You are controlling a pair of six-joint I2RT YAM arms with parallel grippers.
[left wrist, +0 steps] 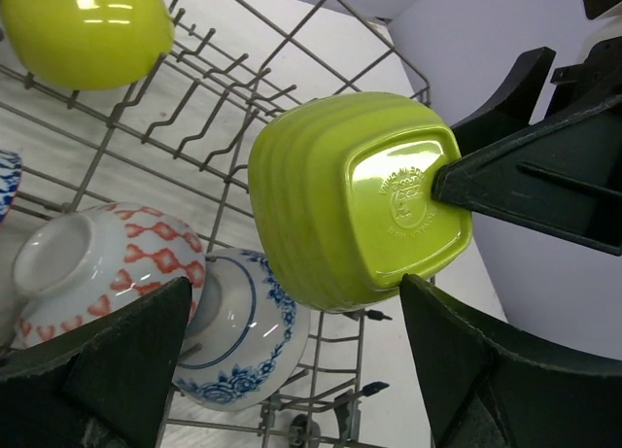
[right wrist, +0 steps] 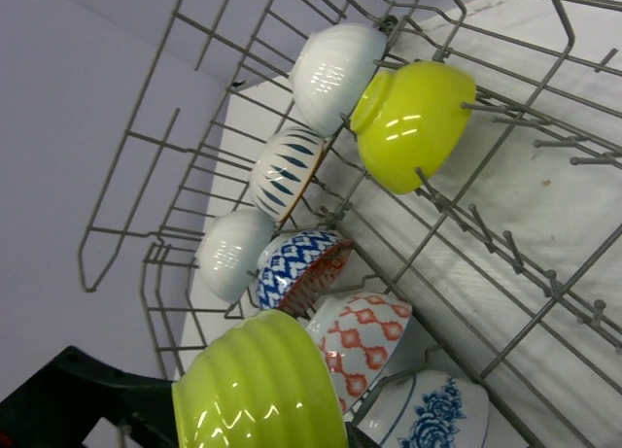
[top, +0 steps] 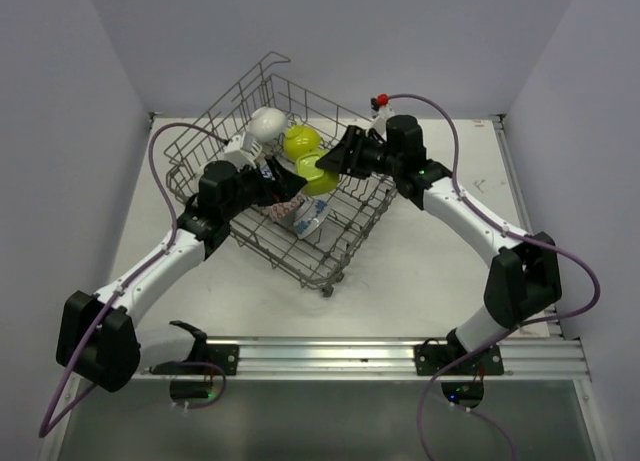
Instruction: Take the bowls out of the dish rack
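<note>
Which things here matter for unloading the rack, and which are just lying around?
Job:
rack
ribbed lime bowl, held by right gripper
smooth lime bowl
big white bowl
small white bowl
striped bowl
zigzag bowl
red bowl
floral bowl
left gripper, open

Not the job:
cables
rail
table

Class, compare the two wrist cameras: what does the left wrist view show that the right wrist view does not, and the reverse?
Only the left wrist view: the stamped base of the ribbed lime bowl, a finger of the right gripper against it, and the open left gripper. Only the right wrist view: the white ribbed bowl and the blue-striped bowl. Both: the ribbed lime bowl, smooth lime bowl, red-patterned bowl, blue floral bowl and dish rack.
</note>
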